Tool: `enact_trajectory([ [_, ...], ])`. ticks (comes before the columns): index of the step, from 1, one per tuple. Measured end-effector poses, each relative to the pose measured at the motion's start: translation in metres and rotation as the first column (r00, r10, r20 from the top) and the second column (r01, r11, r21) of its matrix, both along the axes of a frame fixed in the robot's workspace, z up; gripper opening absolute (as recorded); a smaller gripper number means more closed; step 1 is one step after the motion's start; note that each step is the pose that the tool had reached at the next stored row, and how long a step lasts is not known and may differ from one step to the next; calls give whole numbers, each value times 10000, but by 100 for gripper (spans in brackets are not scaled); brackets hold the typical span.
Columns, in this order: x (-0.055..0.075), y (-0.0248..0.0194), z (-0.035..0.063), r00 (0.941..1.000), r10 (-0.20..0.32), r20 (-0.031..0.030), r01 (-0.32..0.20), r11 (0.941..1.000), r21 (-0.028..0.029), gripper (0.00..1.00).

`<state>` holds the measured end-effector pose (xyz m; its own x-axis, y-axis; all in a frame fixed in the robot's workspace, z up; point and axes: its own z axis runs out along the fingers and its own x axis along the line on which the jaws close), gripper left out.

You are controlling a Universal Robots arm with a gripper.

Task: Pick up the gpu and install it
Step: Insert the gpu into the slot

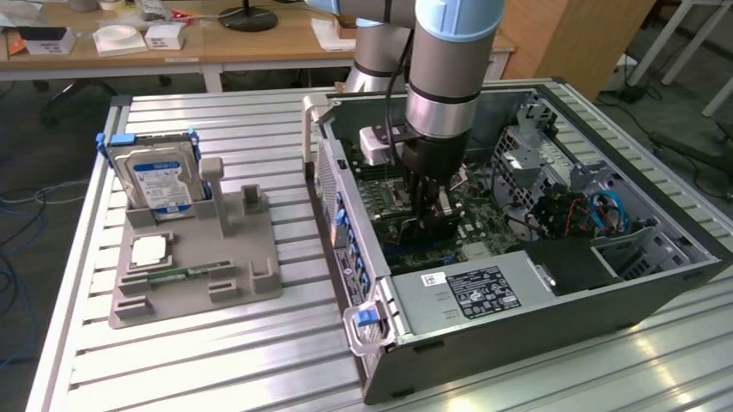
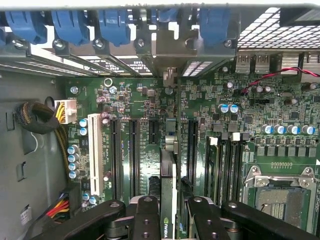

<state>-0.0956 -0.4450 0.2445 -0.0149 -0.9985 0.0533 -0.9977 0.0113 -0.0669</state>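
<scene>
Now, gpu (image 2: 168,190) edge-on inside the pincer (image 2: 172,214)

The table (image 1: 229,369) is marked by a silver ribbed pattern. At nine o'clock in the exterior view, a silver hard drive (image 1: 157,176) with a blue-and-white label is framed in blue, over a plain grey holder (image 1: 189,249). The case (image 1: 550,326), at four o'clock, is coloured dark grey. The motherboard (image 2: 250,115) is seen green, dotted with blue-topped capacitors; one white slot (image 2: 94,150) is set among black ones. Blue clips (image 2: 75,22), yellow wires (image 2: 61,112) and a red wire (image 2: 272,76) are noted. The gpu (image 2: 166,185) is edged dark green; the gripper (image 2: 173,205) is black.
</scene>
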Motion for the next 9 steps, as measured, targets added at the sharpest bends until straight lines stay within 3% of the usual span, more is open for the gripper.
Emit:
enact_trajectory([
  [9, -15, 0, -15, 10000, 0, 0, 0, 10000, 2, 26],
])
